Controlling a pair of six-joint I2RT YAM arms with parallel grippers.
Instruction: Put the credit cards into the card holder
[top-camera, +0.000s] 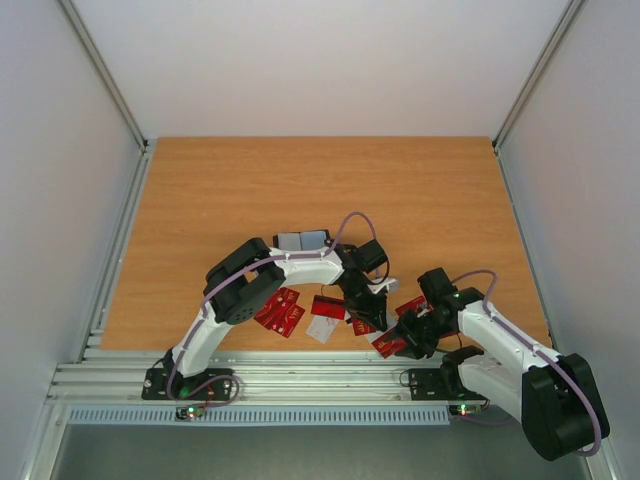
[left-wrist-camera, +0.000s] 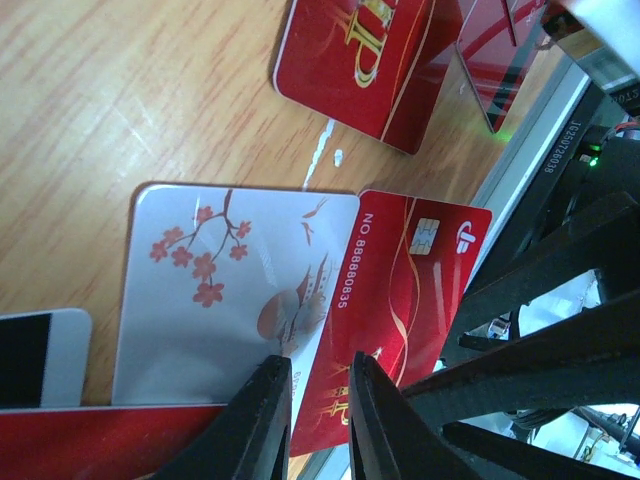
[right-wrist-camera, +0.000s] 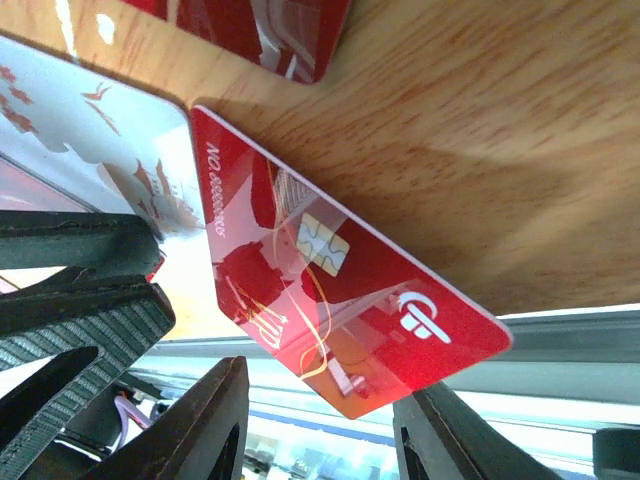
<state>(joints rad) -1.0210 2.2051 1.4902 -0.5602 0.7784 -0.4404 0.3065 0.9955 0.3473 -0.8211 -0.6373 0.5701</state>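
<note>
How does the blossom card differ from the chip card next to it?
The blossom card is pale grey with a red flowering branch; the chip card is red with gold lines and a printed number. The blossom card lies flat on the table; the chip card looks tilted, with a shadow under one long edge. Both are face up and alike in size.

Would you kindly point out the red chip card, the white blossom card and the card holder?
Red chip card (right-wrist-camera: 335, 290): right wrist view, face below the chip.
White blossom card (left-wrist-camera: 230, 300): left wrist view, pale face.
Card holder (top-camera: 302, 241): top view, grey inside.
</note>
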